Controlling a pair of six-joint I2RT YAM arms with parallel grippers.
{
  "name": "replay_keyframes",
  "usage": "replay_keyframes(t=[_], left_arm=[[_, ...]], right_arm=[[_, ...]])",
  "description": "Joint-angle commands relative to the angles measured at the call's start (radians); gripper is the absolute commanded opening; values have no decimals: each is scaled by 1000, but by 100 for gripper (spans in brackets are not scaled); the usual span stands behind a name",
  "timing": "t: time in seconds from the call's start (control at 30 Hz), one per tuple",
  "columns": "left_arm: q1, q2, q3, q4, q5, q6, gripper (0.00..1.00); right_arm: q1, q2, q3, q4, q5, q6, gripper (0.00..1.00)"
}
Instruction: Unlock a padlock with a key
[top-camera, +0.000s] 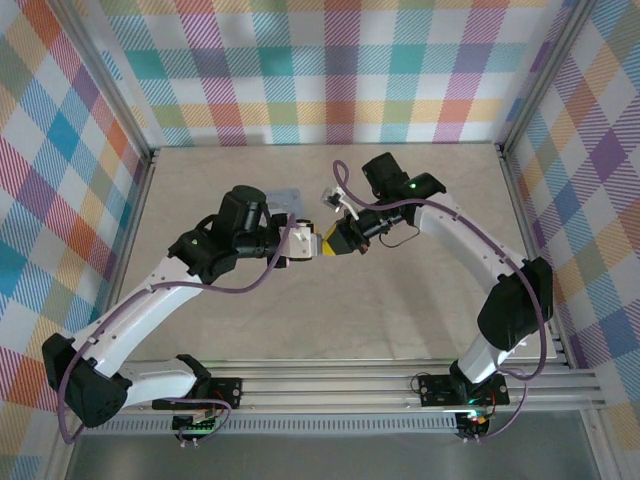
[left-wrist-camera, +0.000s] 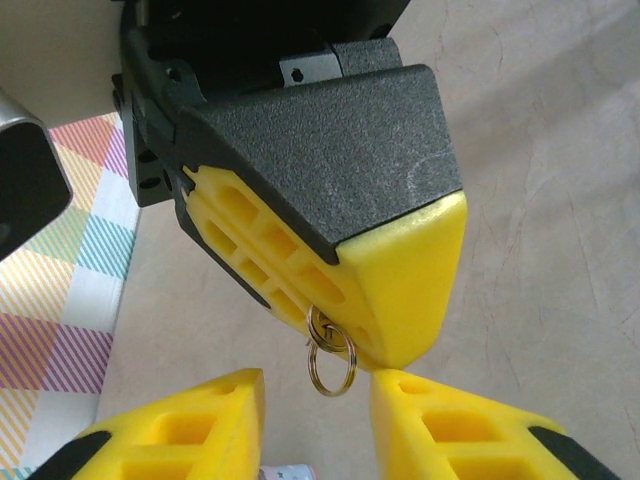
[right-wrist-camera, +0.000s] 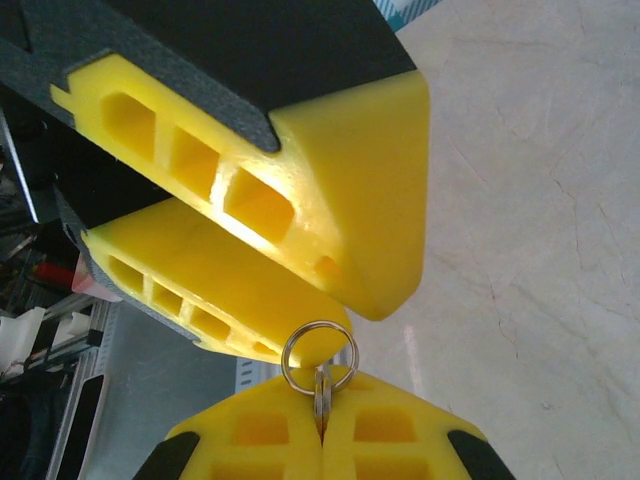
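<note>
Worktop: pale and stone-patterned, enclosed by checked walls; carries both arms at its near edge.
Left arm: reaching in from the near left, bent toward the middle to face its partner.
Right arm: arched in from the near right, wrist turned back leftward, meeting the other tip to tip.
Tin: pale blue-grey, flat on the worktop just behind the left wrist, apart from both tips; judged no part of the job.
Left end effector: yellow fingers parted, with a gap between the tips, aimed straight at the key ring. Not yet clamped on anything.
Right end effector: closed tight, gripping the key, with the metal pinched in the seam, presumably to stop it twisting.
Key ring: thin wire loop hanging free at the right tips, just beside the left tips; contact cannot be told.
Key: only a thin metal edge visible between the pads; blade hidden.
Padlock: whereabouts cannot be told. Pale scrap low between the left fingers, too cropped to identify.
Step judged: passing key from right gripper to left; insertion not yet done.
</note>
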Motion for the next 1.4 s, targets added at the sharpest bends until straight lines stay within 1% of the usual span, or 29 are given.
replay_keyframes(t=[0.0, 0.17, 0.3, 0.7, 0.77, 0.83, 0.87, 0.93, 1.0, 1.03, 1.07, 1.1, 1.13, 1.17, 1.23, 1.3, 1.37], left_arm=[[-16, 24, 29, 13, -4, 38, 33], [-18, 35, 30, 16, -5, 44, 28], [-21, 34, 28, 18, -14, 50, 22], [-30, 35, 25, 20, -44, 67, 20], [-31, 31, 25, 17, -47, 67, 13], [-32, 25, 25, 11, -49, 66, 3], [-33, 21, 27, 6, -53, 65, 0], [-37, 13, 25, -7, -61, 61, 0], [-37, 2, 22, -17, -66, 28, 0], [-37, -5, 21, -21, -68, -11, 0], [-37, -11, 25, -35, -68, -42, 0], [-37, -13, 29, -52, -71, -65, 0], [-37, -13, 37, -75, -78, -99, 0], [-36, -12, 45, -85, -107, -161, 0], [-27, -6, 64, -108, -152, -272, 0], [-18, -6, 69, -112, -193, -383, 0], [-7, 1, 76, -113, -238, -511, 0]], right_arm=[[4, 5, 32, -14, -44, -38, 0], [4, 9, 32, -21, -44, -40, 0], [8, 16, 38, -28, -37, -50, 0], [32, 54, 87, -103, -3, -102, 0], [32, 59, 89, -103, -3, -103, 0], [33, 69, 95, -106, -5, -102, 0], [33, 72, 98, -102, -7, -99, 0], [32, 69, 93, -75, 3, -77, 0], [30, 48, 67, -2, 30, -23, 16], [26, 27, 40, 54, 46, 7, 24], [18, 3, 5, 120, 55, 35, 29], [10, -16, -25, 176, 63, 65, 38], [-5, -43, -59, 249, 78, 104, 47], [-22, -68, -94, 319, 80, 146, 52], [-58, -120, -169, 461, 93, 243, 59], [-84, -177, -272, 636, 130, 358, 61], [-91, -228, -385, 808, 199, 426, 62]])
